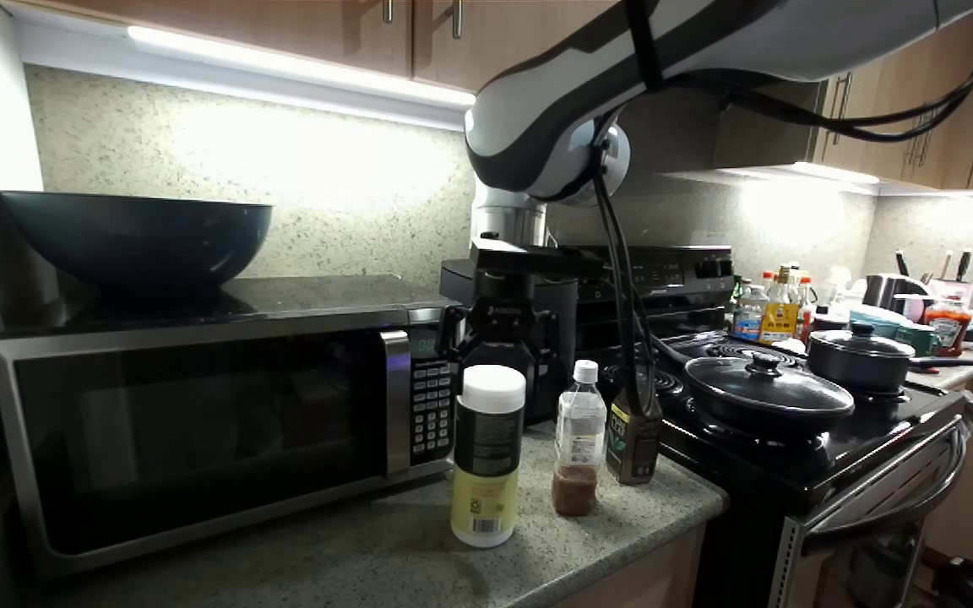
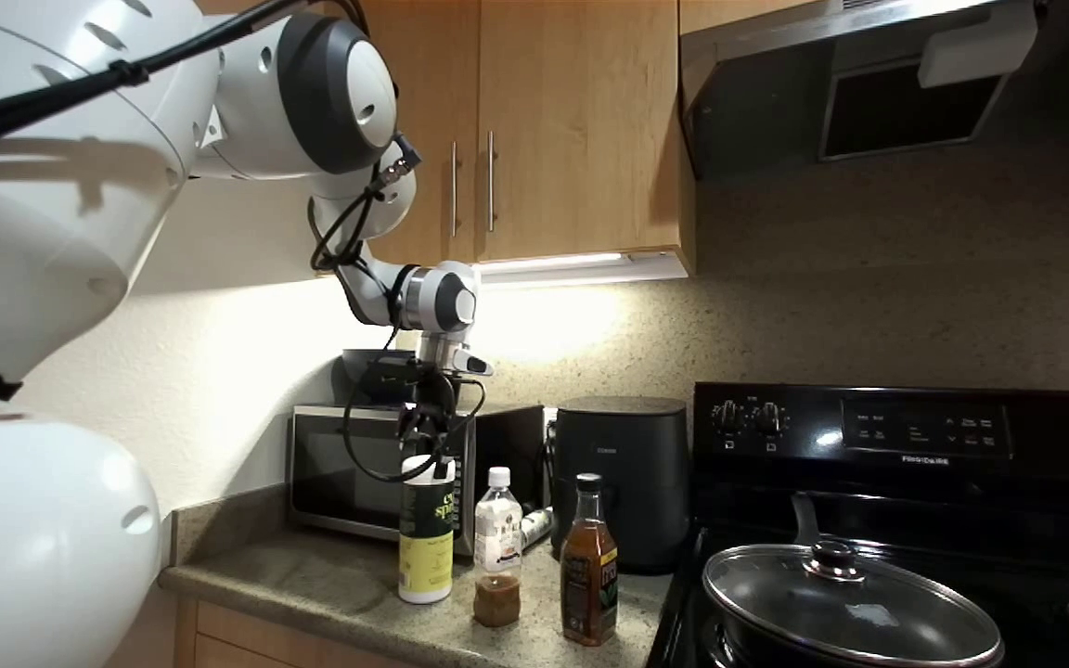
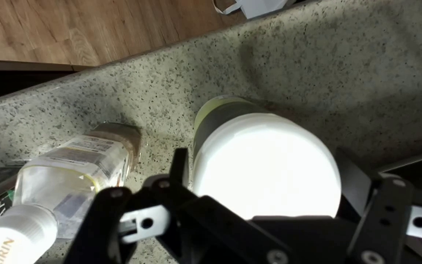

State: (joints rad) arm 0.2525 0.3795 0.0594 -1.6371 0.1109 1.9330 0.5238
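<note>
- A yellow-and-black canister [image 1: 486, 490] with a white lid [image 3: 269, 165] stands upright on the speckled table [image 3: 343, 62], seen so in both exterior views.
- The end effector [image 3: 266, 169] has its jaws wide around the lid: in the wrist view 1 finger [image 3: 179, 165] stands at 9 o'clock with a thin gap, its mate at 3 o'clock, where contact cannot be told.
- In an exterior view, a white-capped clear plastic bottle [image 1: 579, 439] with brown contents low down stands at 3 o'clock of the canister, near but apart.
- Beyond it, also around 3 o'clock, is a dark-capped bottle of amber liquid [image 2: 589, 580].
- At 9 o'clock in an exterior view sits a microwave [image 1: 199, 431]; a large dark bowl [image 1: 136, 236] rests on it, at 10 o'clock.
- A black appliance [image 2: 623, 492] is between 2 and 3 o'clock in an exterior view.
- Farthest out, between 3 and 4 o'clock there, a glass-lidded pan [image 2: 776, 598] sits on a black stove [image 2: 813, 408].
</note>
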